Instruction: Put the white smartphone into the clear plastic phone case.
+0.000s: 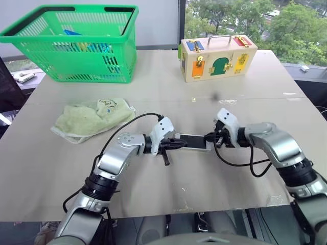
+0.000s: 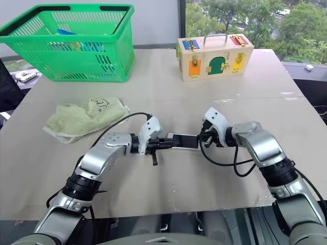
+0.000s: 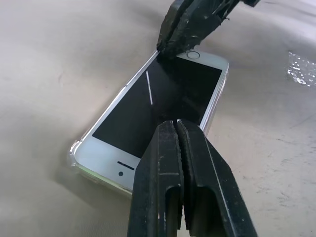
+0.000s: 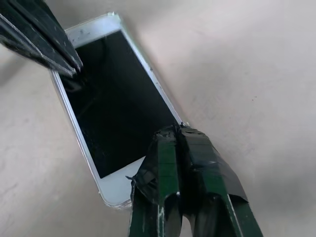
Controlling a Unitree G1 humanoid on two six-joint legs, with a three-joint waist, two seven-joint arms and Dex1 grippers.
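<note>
Left eye view, centre of frame: white smartphone (image 1: 193,142) lying flat in clear plastic phone case (image 3: 75,157), long axis left-right. Flanked by left gripper (image 1: 172,145) and right gripper (image 1: 211,138), both closed empty, pressing opposite ends

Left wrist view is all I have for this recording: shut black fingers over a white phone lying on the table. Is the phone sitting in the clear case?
Observer: A clear rim shows around the white smartphone, so the clear plastic phone case is under it; whether it is fully seated I cannot tell.
Operator: Whose fingers are at the far end?
Observer: The right gripper, shut, tips on the phone's other end.
Operator: And mine?
Observer: The left gripper is shut, tips on the near end.
Operator: Anything nearby?
Observer: A pale green towel lies apart, on the robot's left.
</note>
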